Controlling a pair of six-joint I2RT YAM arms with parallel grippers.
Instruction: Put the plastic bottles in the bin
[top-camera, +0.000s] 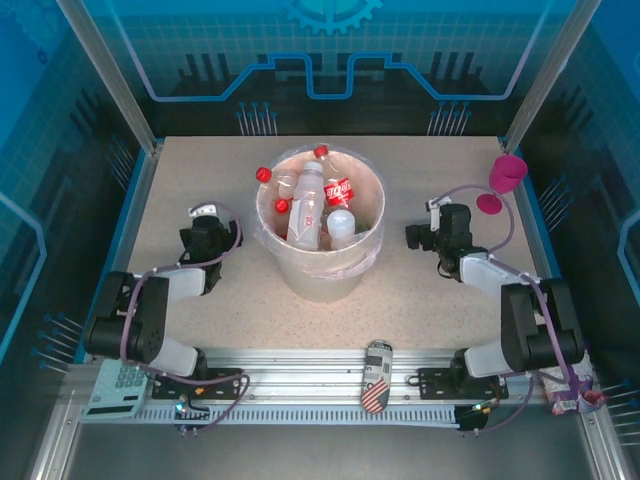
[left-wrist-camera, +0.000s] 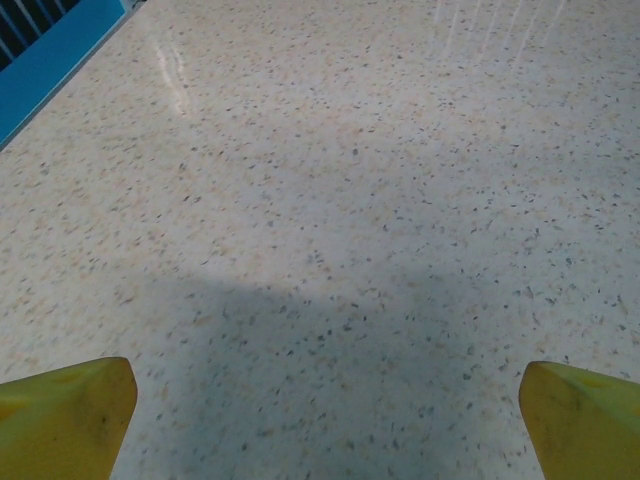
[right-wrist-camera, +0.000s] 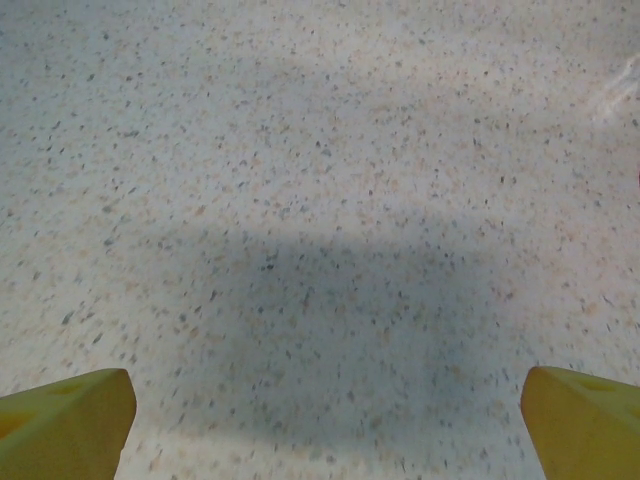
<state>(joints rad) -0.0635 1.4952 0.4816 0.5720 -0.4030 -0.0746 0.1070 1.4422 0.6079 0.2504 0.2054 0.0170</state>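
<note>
**Cream bucket holds the bottles; both grippers spread wide, gripping nothing**

Cream bucket (top-camera: 322, 272), lined with a clear bag, stands mid-table between the two arms. Bottles (top-camera: 311, 203) are heaped inside it, mostly clear with red caps and red labels, one with a pale cap near the right wall. They overlap too much to count. Some necks poke above the rim at the back and the left.

Left gripper (top-camera: 207, 218) sits low over the speckled table (top-camera: 420, 310), left of the bucket and apart from it. In the left wrist view, the left gripper (left-wrist-camera: 325, 400) has its yellow fingers (left-wrist-camera: 65, 415) at opposite bottom corners. They are fully spread, with bare tabletop and shadow between them.

Right gripper (top-camera: 414, 237) sits to the right of the bucket, also apart from it and pointing roughly toward it. In the right wrist view, the right gripper (right-wrist-camera: 325, 400) has its yellow fingers (right-wrist-camera: 580, 420) just as wide, with only tabletop between them.

Flag-patterned can (top-camera: 377, 375) lies on the near rail. Pink goblet (top-camera: 503, 180) stands at the far right edge. Calculator (top-camera: 118, 388) lies by the left arm's base.
</note>
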